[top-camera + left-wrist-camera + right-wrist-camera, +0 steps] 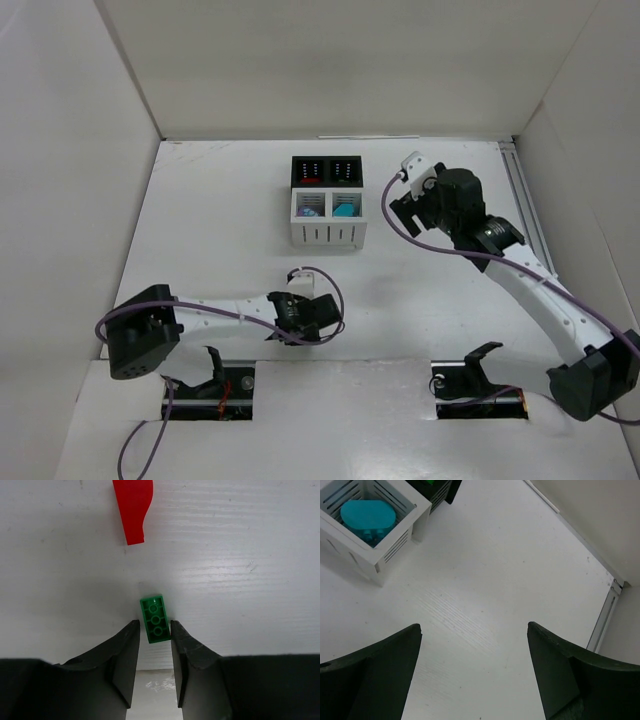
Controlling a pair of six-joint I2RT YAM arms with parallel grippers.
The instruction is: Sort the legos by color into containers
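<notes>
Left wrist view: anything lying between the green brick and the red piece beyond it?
Nothing. In the left wrist view, only bare white table separates the green brick from the red piece.

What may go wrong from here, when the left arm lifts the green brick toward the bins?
1. The left gripper closes on only the near end of the green brick, which sits slightly askew; it may twist out on lifting.
2. The red piece lies just ahead; a forward push could knock it.
3. The right gripper, open and empty, hangs beside the bin block and may crowd the drop.
</notes>
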